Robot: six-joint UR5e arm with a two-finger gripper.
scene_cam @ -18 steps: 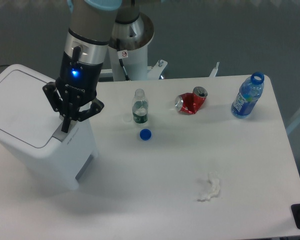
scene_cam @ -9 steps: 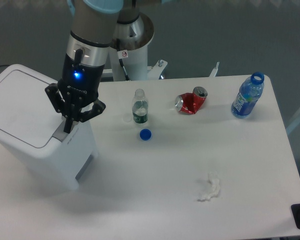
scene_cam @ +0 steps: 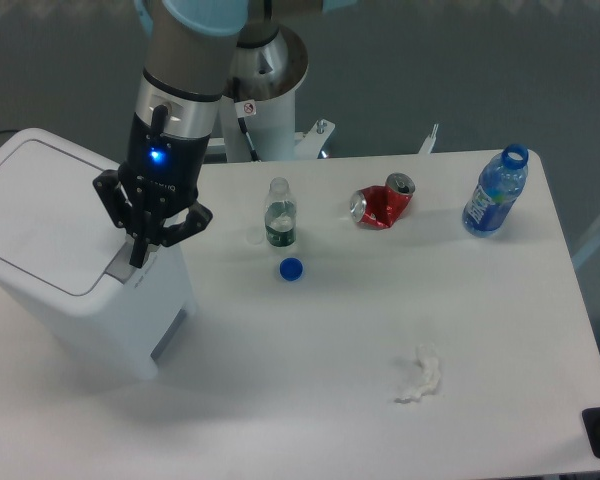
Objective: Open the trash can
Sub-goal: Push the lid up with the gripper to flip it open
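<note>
**Gripper pressed to the bin's front tab**

While its two fingers are drawn together into a narrow point, the black gripper [scene_cam: 137, 259] holds nothing and points down at a slant at the grey push-tab [scene_cam: 130, 267] on the front rim of the large white boxy plastic trash can [scene_cam: 75, 270]; the fingertips look to be touching the tab, though contact cannot be confirmed. A blue light glows on the gripper's body. The trash can stands at the left end of the white desk [scene_cam: 380, 320], its flat hinged lid [scene_cam: 40, 215] lying closed.

Right of the gripper, near the middle of the desk, a small clear plastic bottle with a green label [scene_cam: 280, 214] stands upright and uncapped, with a blue bottle cap [scene_cam: 291, 268] lying just in front of it. Farther right lies a crushed red drink can [scene_cam: 381, 203]. At the far right edge stands an open blue plastic bottle [scene_cam: 496, 192]. A crumpled white scrap of tissue [scene_cam: 419, 375] rests nearer the front, well apart from the rest.
</note>
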